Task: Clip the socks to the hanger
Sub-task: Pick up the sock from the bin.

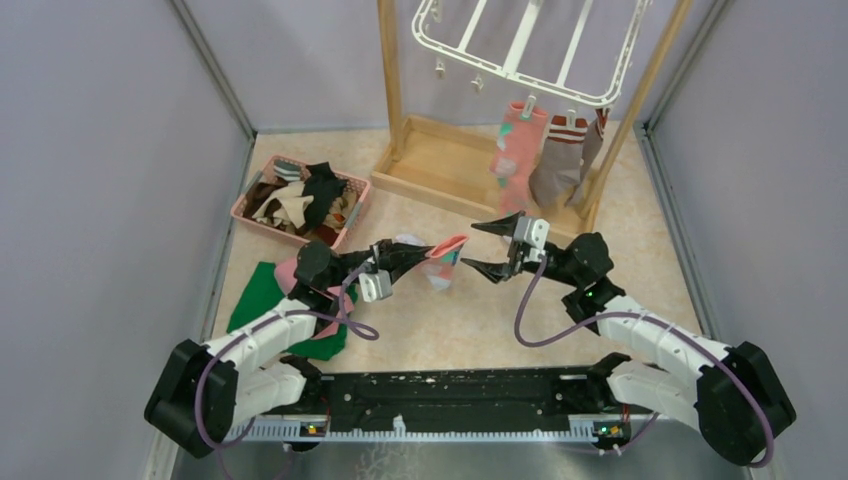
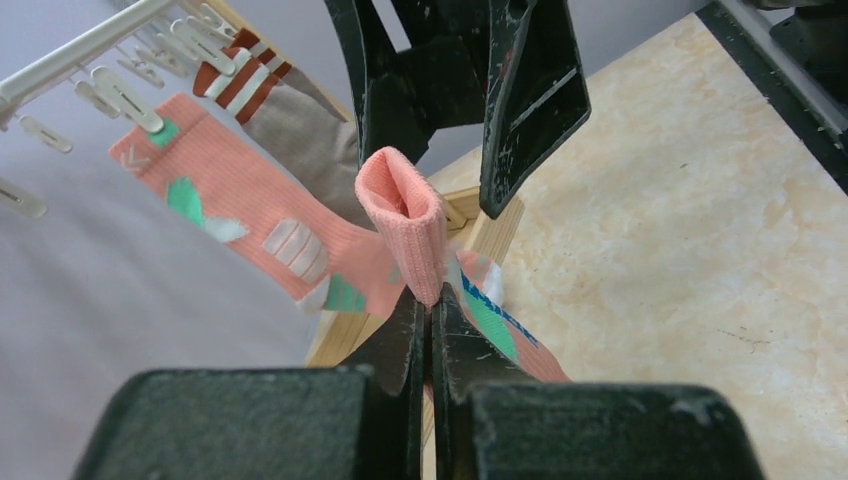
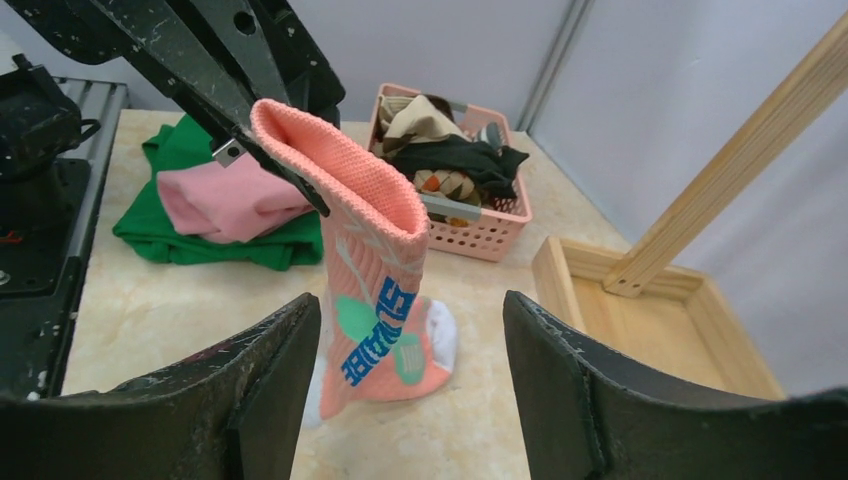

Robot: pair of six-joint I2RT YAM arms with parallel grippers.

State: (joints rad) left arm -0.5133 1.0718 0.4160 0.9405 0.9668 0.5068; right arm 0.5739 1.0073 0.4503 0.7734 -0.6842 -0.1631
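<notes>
The left gripper (image 1: 428, 256) was clamped tight on the cuff of a salmon pink sock (image 1: 445, 262). It held the cuff up over the middle of the tabletop (image 1: 440, 335), with the cuff's mouth gaping. In the right wrist view the sock's leg dropped straight down. Its foot, with teal shapes, blue lettering and a white toe, seemed to rest on the tabletop.

The right gripper (image 1: 472, 247) faced it from the right with its jaws spread wide, one on either side of the sock. It was close but touched nothing and held nothing.

At the far side the white hanger (image 1: 500, 68) hung inside a wooden stand (image 1: 450, 165). Three socks were already clipped to its near rim, side by side at the right end. One was a matching salmon pink one (image 1: 518, 150). Just to its right were two grey-brown ones with red-and-white striped cuffs (image 1: 560, 165). Several clips along the left part of the rim dangled free.

A pink basket (image 1: 245, 208) at the far left held a heap of dark, brown and cream socks (image 1: 310, 195). Near it, on the left, a green cloth (image 1: 258, 292) lay flat with a pink cloth (image 3: 225, 200) on top.
</notes>
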